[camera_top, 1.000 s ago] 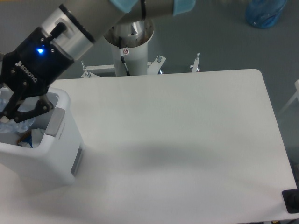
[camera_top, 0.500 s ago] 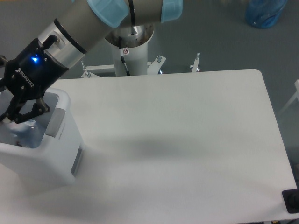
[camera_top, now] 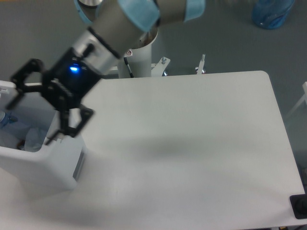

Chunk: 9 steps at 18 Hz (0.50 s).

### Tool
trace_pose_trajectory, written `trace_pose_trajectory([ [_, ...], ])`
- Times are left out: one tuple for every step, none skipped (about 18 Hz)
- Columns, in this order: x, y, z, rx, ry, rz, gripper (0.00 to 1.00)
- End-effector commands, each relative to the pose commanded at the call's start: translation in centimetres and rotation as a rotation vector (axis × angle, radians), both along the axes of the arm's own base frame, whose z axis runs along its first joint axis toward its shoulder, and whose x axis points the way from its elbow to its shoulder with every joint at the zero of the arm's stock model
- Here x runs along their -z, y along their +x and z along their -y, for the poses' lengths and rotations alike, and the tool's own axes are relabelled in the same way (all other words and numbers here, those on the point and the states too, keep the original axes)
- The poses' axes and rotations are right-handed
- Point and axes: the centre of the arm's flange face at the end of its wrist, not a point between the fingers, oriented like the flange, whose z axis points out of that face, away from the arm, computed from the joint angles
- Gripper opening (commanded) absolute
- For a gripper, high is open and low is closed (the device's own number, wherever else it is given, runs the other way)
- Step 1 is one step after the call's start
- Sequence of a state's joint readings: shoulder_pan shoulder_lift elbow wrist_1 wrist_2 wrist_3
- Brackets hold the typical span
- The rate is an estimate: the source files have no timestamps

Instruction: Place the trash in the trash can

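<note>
The white trash can (camera_top: 53,165) stands at the table's left edge, partly cut off by the frame. Inside it lies the trash: a clear crinkled bottle (camera_top: 9,120) and a pale crumpled wad (camera_top: 33,139), both partly hidden by the can's wall and the fingers. My gripper (camera_top: 31,122) hangs over the can's opening, open wide, with nothing between its fingers. One finger (camera_top: 19,88) reaches over the can's far-left side. The other finger (camera_top: 72,127) crosses the can's right rim.
The arm's white pedestal (camera_top: 136,52) rises behind the table's far edge. A blue bag (camera_top: 272,12) sits on the floor at the top right. A small black object (camera_top: 299,206) is at the table's near right corner. The white table (camera_top: 192,143) stretches right of the can.
The gripper was shut on the bottle at the can's opening. Now it has opened, moved down and shifted right, and the bottle lies loose inside the can.
</note>
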<state>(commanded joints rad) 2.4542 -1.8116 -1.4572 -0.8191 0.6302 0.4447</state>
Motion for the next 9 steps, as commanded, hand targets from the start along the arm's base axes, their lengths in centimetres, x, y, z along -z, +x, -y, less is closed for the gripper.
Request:
trace_pose_trajectory([
  [0.7,-1.6,1.0,-0.036,-0.022,-0.021,1.0],
  [1.7,-3.2,2.1,-0.071,-0.052,-0.048,1.0],
  [2.7,-4.5,3.0,-0.093,-0.081,-0.084,1.0],
  [3.7,-5.6,3.9,-0.114,-0.119,-0.128,1.0],
  [4.8,-6.7,4.8,-0.134,-0.164,-0.179,1.0],
  [5.8,-7.7,5.7,-0.151,-0.214,-0.23,1.0],
  [6.8,-8.6,6.5,-0.168,-0.268,-0.276,1.0],
  [7.6,-9.5,7.2,-0.183,-0.327,-0.329,1.0],
  [8.7,-10.4,8.0,-0.19,-0.39,-0.38,1.0],
])
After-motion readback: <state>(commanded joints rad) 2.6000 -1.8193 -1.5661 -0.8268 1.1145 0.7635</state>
